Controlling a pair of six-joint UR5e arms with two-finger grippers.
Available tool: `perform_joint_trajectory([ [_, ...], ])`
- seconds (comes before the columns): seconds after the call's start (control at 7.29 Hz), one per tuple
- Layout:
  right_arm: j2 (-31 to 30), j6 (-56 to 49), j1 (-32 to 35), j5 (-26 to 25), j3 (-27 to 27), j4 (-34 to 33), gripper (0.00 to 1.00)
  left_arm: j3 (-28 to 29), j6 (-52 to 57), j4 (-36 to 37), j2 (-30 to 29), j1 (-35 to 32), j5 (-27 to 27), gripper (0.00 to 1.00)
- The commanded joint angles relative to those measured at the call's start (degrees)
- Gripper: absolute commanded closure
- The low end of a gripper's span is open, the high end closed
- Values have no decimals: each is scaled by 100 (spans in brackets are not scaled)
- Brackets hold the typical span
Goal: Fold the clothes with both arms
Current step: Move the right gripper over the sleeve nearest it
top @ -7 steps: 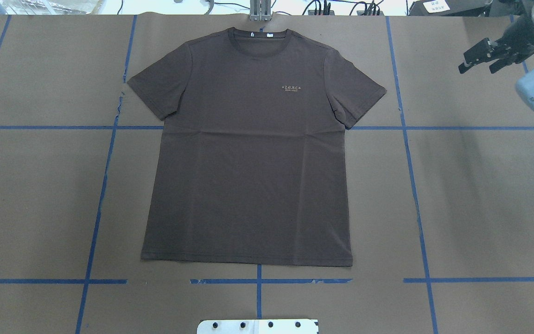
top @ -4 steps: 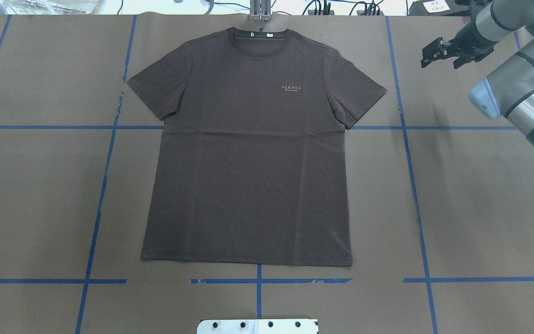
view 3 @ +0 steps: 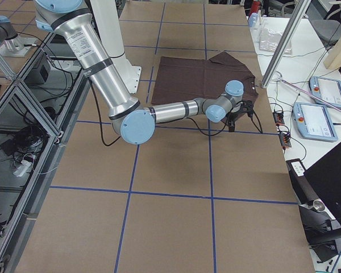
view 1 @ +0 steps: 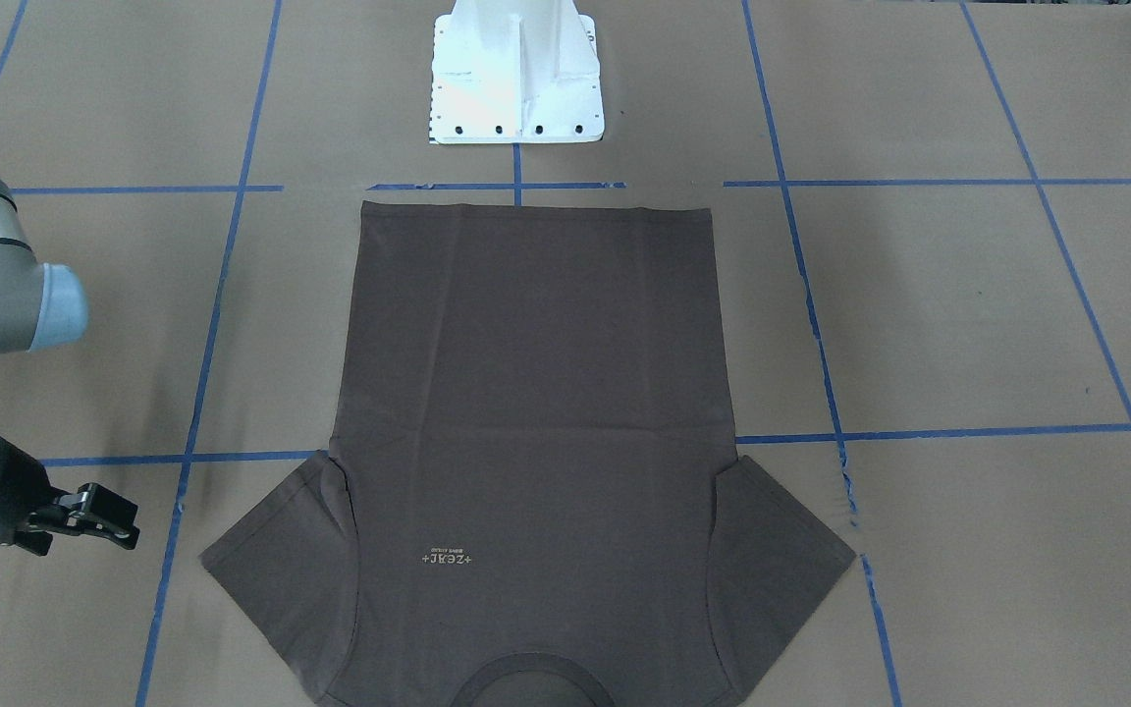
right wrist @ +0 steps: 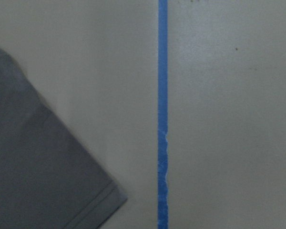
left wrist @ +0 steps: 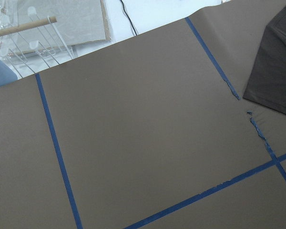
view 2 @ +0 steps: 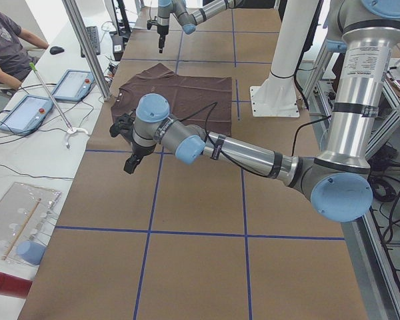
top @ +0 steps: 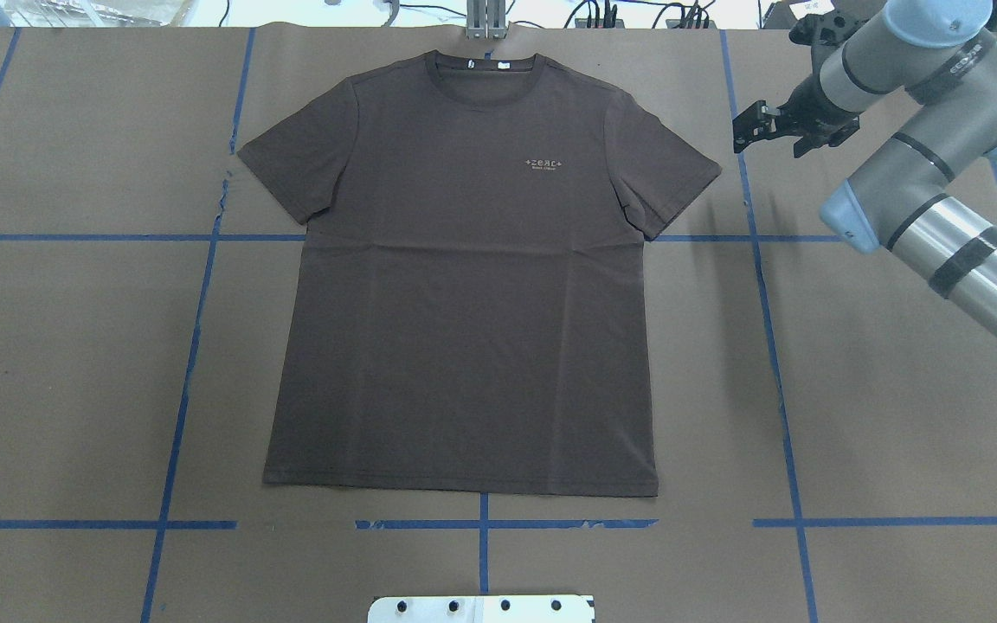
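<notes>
The dark brown-grey T-shirt (top: pixel 464 285) lies flat and face up on the brown paper, collar at the far edge, hem toward the base. My right gripper (top: pixel 771 145) hovers open just right of the shirt's right sleeve (top: pixel 667 173), apart from it; it also shows in the front view (view 1: pixel 50 560). The right wrist view holds that sleeve's corner (right wrist: pixel 43 186) beside a blue tape line (right wrist: pixel 162 114). My left gripper (view 2: pixel 129 150) shows only in the exterior left view, above bare paper near the other sleeve (left wrist: pixel 276 71); I cannot tell whether it is open.
The white base pedestal (view 1: pixel 516 79) stands behind the hem. Blue tape lines (top: pixel 187 346) grid the paper. A side bench with tablets (view 2: pixel 53 93), a seated person (view 2: pixel 3 40) and an aluminium post (view 2: pixel 87 47) line the far edge.
My right arm has swung leftward across the table's far right corner, bringing its gripper from the edge of view to just beside the shirt's right sleeve. The shirt has not moved.
</notes>
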Motion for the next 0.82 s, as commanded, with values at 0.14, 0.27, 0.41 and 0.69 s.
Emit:
perform_joint_trajectory([
  [0.14,584,348,-471,-479,-709,0,0,22,11,-37,-7,0,-10,0],
  [0.27,576,365,-480,-479,-789,0,1,22,11,-28,-7,0,-27,0],
  [0.41,558,366,-471,-479,-807,-9,5,39,11,-28,-7,0,-193,0],
  [0.69,558,374,-471,-479,-886,-9,16,31,11,-19,1,0,-203,0],
])
